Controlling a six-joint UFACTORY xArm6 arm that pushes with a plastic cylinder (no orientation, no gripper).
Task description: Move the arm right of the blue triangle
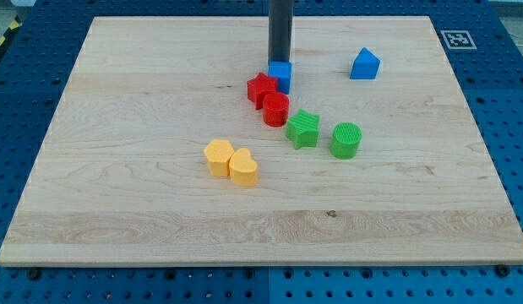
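The blue triangle point(364, 64) sits near the view's top right of the wooden board point(117, 194). My rod comes down from the view's top; my tip point(280, 62) ends just behind a blue cube point(281, 76), well to the left of the blue triangle. It looks to touch the cube's far side.
A red star point(261, 89) and a red cylinder point(276, 110) sit against the blue cube. A green star point(302, 129) and a green cylinder point(345, 140) lie right of them. A yellow hexagon point(218, 157) and a yellow heart point(242, 167) sit toward the lower left.
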